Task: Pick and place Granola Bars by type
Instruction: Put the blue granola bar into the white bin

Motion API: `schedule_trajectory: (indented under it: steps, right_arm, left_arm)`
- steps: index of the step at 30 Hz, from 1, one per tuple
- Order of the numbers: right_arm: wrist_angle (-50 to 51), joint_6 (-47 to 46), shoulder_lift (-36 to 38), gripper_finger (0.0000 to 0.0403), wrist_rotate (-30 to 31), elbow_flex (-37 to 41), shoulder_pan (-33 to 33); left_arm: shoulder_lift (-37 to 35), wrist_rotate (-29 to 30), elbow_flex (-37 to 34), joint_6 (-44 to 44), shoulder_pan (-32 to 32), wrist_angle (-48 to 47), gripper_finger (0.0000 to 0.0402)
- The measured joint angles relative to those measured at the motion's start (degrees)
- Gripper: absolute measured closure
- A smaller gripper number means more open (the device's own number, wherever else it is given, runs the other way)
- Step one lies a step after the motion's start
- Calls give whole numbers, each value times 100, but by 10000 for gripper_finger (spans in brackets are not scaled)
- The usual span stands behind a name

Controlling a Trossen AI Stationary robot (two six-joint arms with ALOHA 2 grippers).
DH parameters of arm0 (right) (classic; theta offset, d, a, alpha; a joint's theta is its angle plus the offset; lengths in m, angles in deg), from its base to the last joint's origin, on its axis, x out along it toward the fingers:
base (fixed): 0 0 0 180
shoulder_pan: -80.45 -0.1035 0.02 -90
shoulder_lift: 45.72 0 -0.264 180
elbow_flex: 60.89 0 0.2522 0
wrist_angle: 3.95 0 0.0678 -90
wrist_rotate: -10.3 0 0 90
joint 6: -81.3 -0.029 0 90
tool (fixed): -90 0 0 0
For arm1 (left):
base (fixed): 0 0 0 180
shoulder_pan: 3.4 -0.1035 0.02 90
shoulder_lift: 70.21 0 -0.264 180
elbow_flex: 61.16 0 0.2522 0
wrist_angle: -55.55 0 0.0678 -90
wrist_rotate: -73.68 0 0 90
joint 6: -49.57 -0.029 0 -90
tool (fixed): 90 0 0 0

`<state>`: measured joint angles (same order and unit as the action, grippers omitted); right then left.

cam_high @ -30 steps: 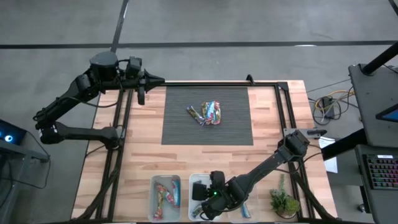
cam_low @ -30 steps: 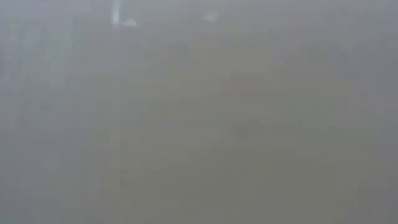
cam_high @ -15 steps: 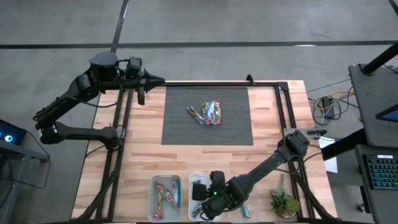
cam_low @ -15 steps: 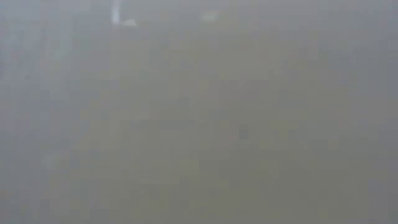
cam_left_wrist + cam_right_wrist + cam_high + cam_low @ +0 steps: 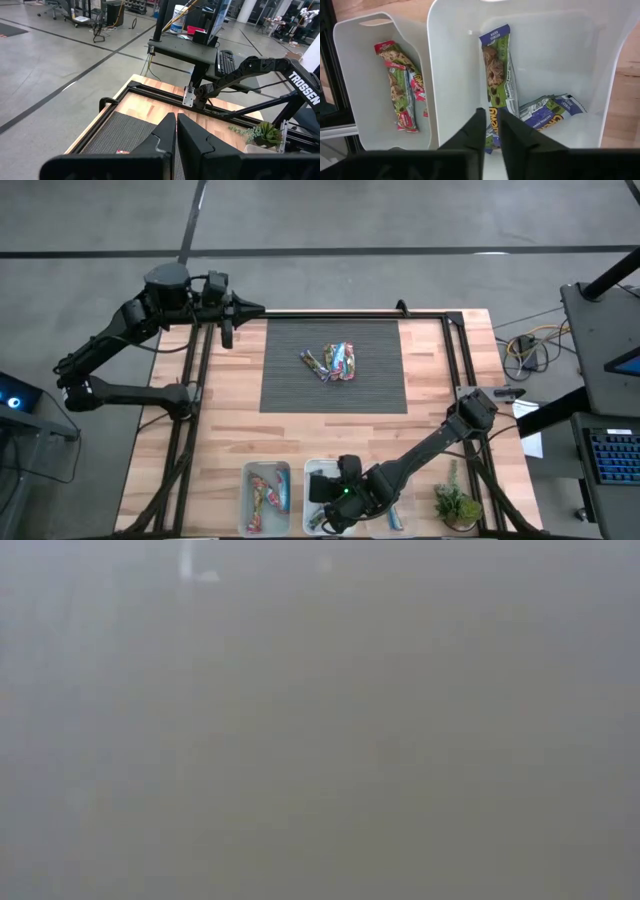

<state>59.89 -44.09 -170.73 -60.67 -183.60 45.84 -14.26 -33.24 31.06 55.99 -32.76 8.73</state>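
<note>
Low view fogged out; right arm's wrist covers the middle bin.

The low view is uniform grey blur, nothing legible. From above, the right arm hides most of the clear rectangular plastic bin (image 5: 322, 498) at the bench's near edge. Shiny multicoloured bars (image 5: 338, 362) heaped on the dark ribbed mat (image 5: 290, 385) overlap, too small to count.

a dark ribbed mat (image 5: 334, 366) lies centred on the wooden table (image 5: 230, 420). three clear bins (image 5: 267, 496) stand side by side at one table edge. a small potted plant (image 5: 457, 506) stands near the bins.
</note>
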Motion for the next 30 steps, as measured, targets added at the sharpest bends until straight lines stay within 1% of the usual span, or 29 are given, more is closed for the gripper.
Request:
schedule_trajectory:
  steps: [4, 10, 18, 22, 27, 30]
  right_arm:
    - [2, 7, 0, 391, 0, 0, 0]
    - [24, 33, 0, 394, 1, -22, 0]
    - [116, 703, 110, 394, 22, -400, 1]
    - [614, 1123, 283, 394, 108, -837, 12]
    - [1705, 1388, 431, 394, 654, -1626, 11]
    - [2320, 1617, 452, 394, 828, -2139, 38]
  left_arm:
    - [0, 1, 0, 0, -2, 0, 402]
    - [0, 1, 0, 0, 0, 0, 402]
    - [-2, 1, 0, 0, -1, 0, 402]
    - [-2, 0, 0, 0, -1, 0, 402]
    - [-2, -1, 0, 0, -2, 2, 402]
    - [-2, 1, 0, 0, -1, 2, 402]
